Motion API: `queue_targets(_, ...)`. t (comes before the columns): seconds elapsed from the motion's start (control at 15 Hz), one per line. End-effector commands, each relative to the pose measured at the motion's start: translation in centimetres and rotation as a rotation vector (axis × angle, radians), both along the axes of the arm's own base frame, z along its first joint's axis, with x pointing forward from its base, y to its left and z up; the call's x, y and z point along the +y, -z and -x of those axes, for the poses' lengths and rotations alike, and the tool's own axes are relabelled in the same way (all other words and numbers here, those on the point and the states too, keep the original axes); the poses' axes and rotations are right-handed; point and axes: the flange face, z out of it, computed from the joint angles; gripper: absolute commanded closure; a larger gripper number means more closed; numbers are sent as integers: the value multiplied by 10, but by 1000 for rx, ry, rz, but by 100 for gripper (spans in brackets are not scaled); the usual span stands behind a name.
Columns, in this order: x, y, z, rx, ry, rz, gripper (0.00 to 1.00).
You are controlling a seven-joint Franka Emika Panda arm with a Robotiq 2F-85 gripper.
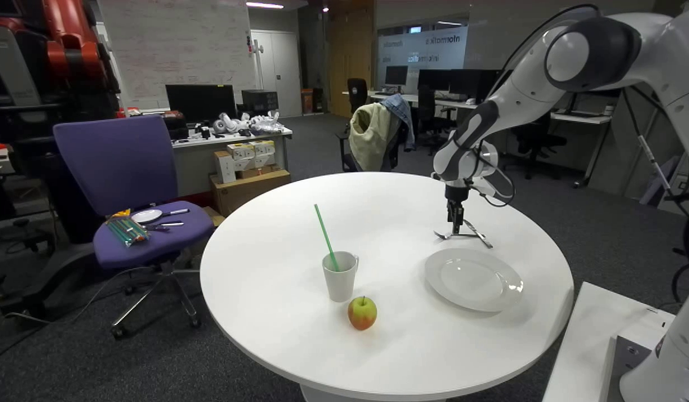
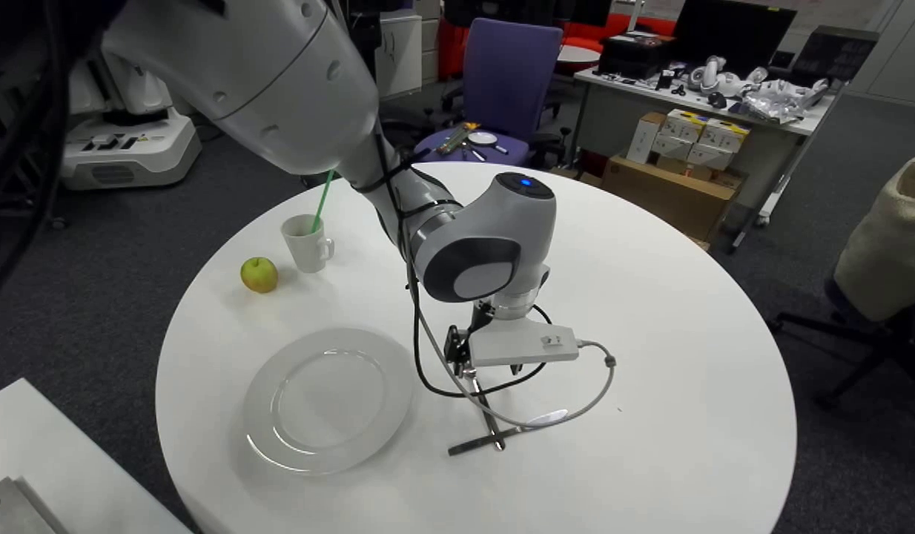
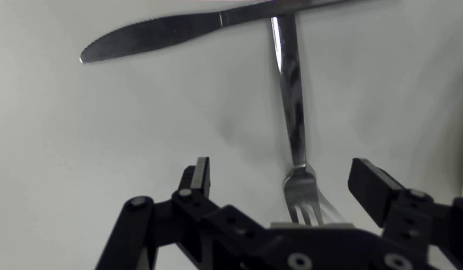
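Fork, polished steel, lies on the counter: in the wrist view jaws spread wide straddle its head, gripping nothing, and a saw-edged knife crosses its handle at twelve o'clock. In an exterior view, a tapered cup at the jaws' eight o'clock props a green straw too long to sit inside. In an exterior view, a glossy round plate lies at the fork's nine o'clock.
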Motion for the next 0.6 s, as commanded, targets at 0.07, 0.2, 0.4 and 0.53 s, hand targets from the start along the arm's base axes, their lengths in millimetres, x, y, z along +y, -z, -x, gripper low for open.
queue_targets(0.07, 5, -13, 6, -74, 15, 65, 0)
queue_targets(0.2, 8, -11, 7, -97, 6, 93, 0)
queue_targets(0.4, 14, -5, 14, -98, -11, 106, 0)
queue_targets(0.53, 17, 2, 21, -86, -28, 112, 0)
